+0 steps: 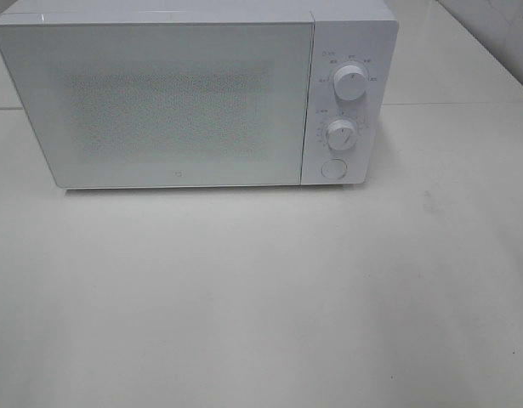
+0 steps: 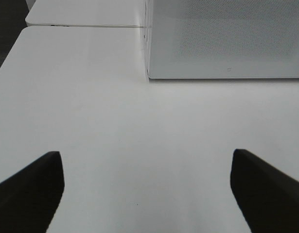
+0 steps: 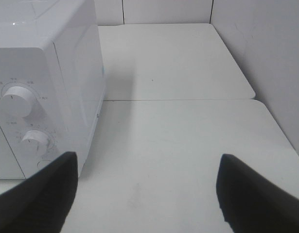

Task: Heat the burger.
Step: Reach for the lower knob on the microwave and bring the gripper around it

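Glossy white microwave (image 1: 184, 102), smooth pale table (image 1: 261, 297)

Item 1: microwave (image 1: 159, 102), stood on the table (image 1: 261, 297), ahead of my left claw (image 2: 145, 154) and off to its right. Item 2: control panel (image 1: 372, 127), ahead-left of my right claw (image 3: 148, 156); upper knob (image 1: 353, 84) above lower knob (image 1: 340, 133), button (image 1: 332, 168) beneath.

The left hand (image 2: 147, 194) hangs over the bare white table (image 2: 91, 97), its dark fingers (image 2: 27, 189) spread wide, facing the shut microwave (image 2: 222, 39).
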